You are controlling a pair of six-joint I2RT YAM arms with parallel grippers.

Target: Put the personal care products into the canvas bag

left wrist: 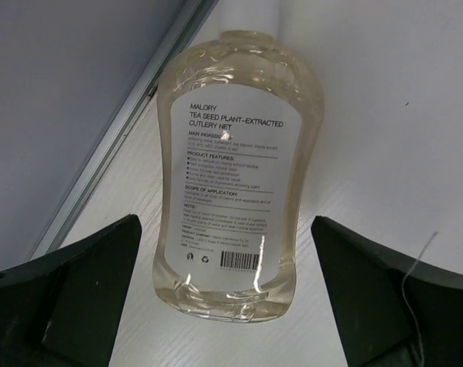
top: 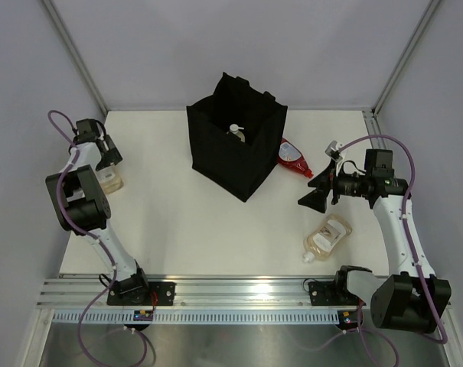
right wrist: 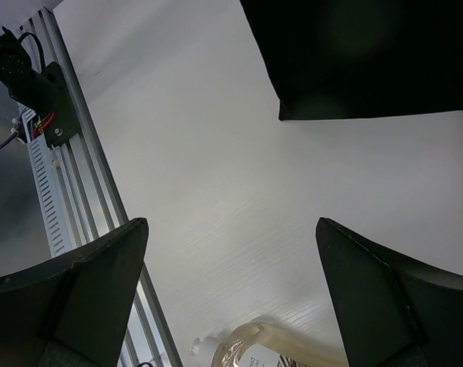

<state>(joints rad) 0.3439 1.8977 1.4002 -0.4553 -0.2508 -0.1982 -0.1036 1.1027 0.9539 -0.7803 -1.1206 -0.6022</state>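
Note:
The black canvas bag (top: 235,149) stands open at the table's middle back, and a bottle with a white pump (top: 236,133) shows inside it. A red squeeze bottle (top: 294,158) lies against the bag's right side. My left gripper (top: 109,157) is open at the far left, its fingers on either side of a pale-liquid bottle (left wrist: 231,176) with a white label that lies flat on the table, not touching it. My right gripper (top: 317,191) hangs open above the table, right of the bag. An amber bottle (top: 327,237) lies just in front of it, partly seen in the right wrist view (right wrist: 277,348).
An aluminium rail (top: 239,290) runs along the near edge, also seen as the rail (right wrist: 63,153) in the right wrist view. Grey walls close the left, back and right sides.

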